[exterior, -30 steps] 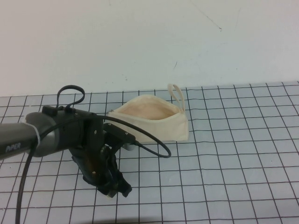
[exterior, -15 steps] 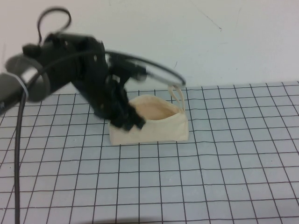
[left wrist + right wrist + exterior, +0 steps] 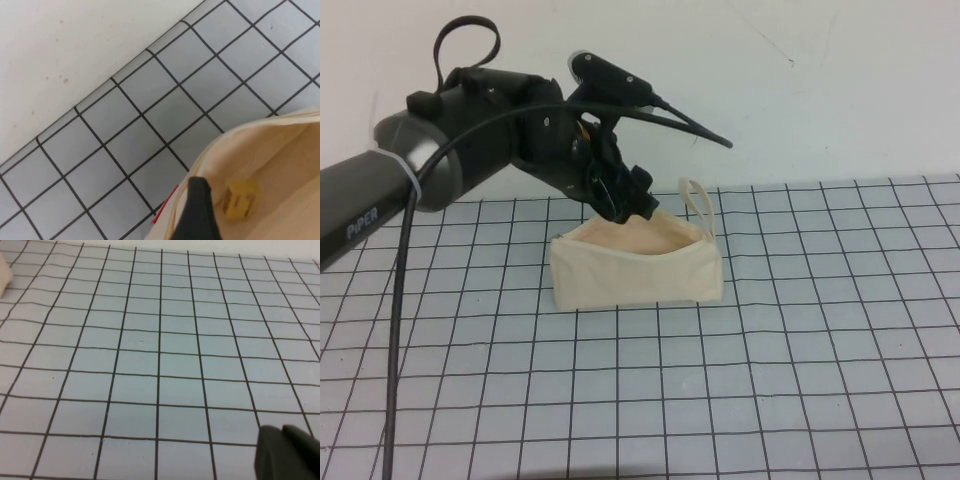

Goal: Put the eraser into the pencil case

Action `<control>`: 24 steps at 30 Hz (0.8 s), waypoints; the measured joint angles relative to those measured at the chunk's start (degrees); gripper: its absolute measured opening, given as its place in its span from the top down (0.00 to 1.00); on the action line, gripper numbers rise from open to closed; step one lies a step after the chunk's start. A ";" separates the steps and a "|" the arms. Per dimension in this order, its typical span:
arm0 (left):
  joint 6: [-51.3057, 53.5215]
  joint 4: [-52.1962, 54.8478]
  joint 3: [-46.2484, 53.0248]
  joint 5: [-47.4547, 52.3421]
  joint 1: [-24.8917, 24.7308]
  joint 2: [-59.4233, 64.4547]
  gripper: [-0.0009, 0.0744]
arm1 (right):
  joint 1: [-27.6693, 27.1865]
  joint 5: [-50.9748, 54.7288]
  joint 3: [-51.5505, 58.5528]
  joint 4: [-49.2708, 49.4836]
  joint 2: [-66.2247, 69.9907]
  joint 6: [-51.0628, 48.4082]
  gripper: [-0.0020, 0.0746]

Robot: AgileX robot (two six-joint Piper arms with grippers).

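Note:
The cream pencil case (image 3: 635, 270) stands on the grid mat with its mouth open upward and its loop strap (image 3: 698, 205) at the right end. My left gripper (image 3: 632, 208) hangs just above the back rim of the open mouth. In the left wrist view one dark finger (image 3: 197, 210) shows, and the tan-yellow eraser (image 3: 239, 200) is beside it, free of the finger, against the peach lining (image 3: 285, 160) inside the case. The jaws look open. My right gripper (image 3: 287, 452) is out of the high view; its fingertips are together over bare mat.
The grid mat (image 3: 800, 380) spreads around the case, and a white wall (image 3: 820, 90) rises just behind it. The left arm's cable (image 3: 395, 330) hangs down at the left. A corner of the case shows in the right wrist view (image 3: 4, 272).
My left gripper rose from the mat at the front left and swung back and right over the case's open mouth. The eraser is now inside the case.

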 joint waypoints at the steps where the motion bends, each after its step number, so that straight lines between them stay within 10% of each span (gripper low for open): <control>1: 0.00 0.13 0.00 0.24 0.00 0.00 0.34 | 0.00 0.00 0.00 0.00 0.00 0.00 0.97; 10: -6.29 -0.57 -1.06 2.21 -0.09 -11.65 0.93 | 0.00 0.00 0.00 0.00 0.00 0.00 0.97; 24: -24.77 22.10 15.80 -1.21 -0.09 -45.36 0.99 | 0.00 0.00 0.00 0.00 0.00 0.00 0.97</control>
